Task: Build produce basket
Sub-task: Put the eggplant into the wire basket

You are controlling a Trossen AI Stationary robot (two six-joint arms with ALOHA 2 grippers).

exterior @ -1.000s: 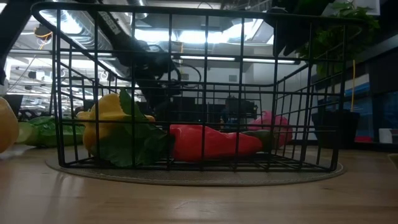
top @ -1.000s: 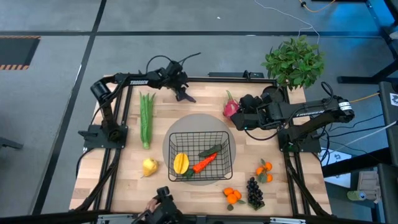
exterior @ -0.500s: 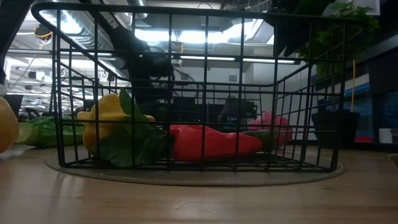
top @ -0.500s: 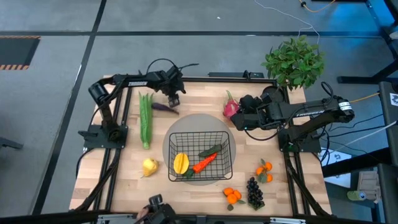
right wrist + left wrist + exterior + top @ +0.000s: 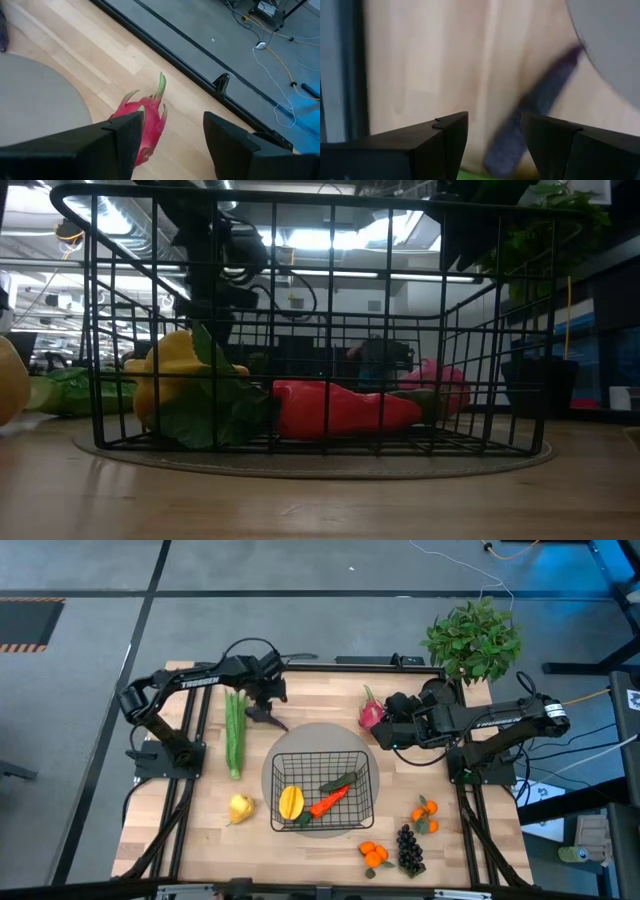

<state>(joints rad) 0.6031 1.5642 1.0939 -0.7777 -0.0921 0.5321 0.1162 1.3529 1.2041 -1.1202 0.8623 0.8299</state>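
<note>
The black wire basket [image 5: 322, 790] sits on a round grey mat and holds a yellow fruit [image 5: 290, 802], an orange carrot [image 5: 328, 802] and a green piece [image 5: 340, 782]. My left gripper [image 5: 262, 695] is open above the purple eggplant [image 5: 265, 716], which lies flat on the wood beside the mat. In the left wrist view the eggplant [image 5: 540, 110] shows beyond the gap of my left gripper [image 5: 495, 135]. My right gripper [image 5: 385, 725] is open at the pink dragon fruit [image 5: 372, 712], which lies on the table [image 5: 150, 120] just ahead of the fingers.
Long green stalks [image 5: 235, 730] lie left of the eggplant. A yellow fruit [image 5: 240, 808] sits left of the basket. Small oranges [image 5: 425, 812] [image 5: 375, 855] and dark grapes [image 5: 410, 848] are near the right front corner. A potted plant [image 5: 472, 640] stands at the far right corner.
My left gripper has swung from near the far edge toward the table's left and a little nearer, and now stands over the eggplant. My right arm has kept still.
</note>
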